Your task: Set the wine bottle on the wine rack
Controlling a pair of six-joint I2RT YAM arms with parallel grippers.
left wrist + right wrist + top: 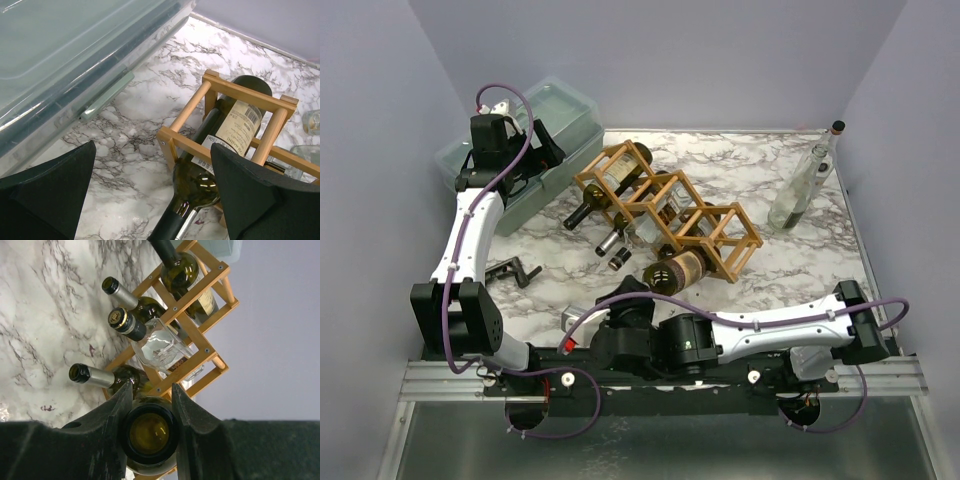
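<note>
1. While the right fingers [122, 405] are clamped tight on the neck end of the wine bottle [150, 432], that dark green bottle lies at the near-right end of the wine rack [720, 235]. Its labelled body is just beside the last cell, and I cannot tell whether it is seated in a cell.
2. The rack runs diagonally over the marble surface [785, 262], from far left to near right, and its other cells already hold bottles.
3. A silver-capped neck [92, 376] juts out of the neighbouring cell, close to the closed fingers.
4. A clear square bottle [160, 347] lies in a middle cell, just beyond the held bottle.
5. A dark labelled bottle [235, 125] fills the far-left cell, its neck pointing near-left.
6. The left fingers [60, 180] stand wide apart with nothing between them. They hang above the surface between the rack's far-left end and a clear lidded plastic bin [510, 150].
7. A clear glass bottle [800, 195] stands upright at the far right, well apart from the rack.
8. A small black object [515, 272] lies on the surface at the near left.
</note>
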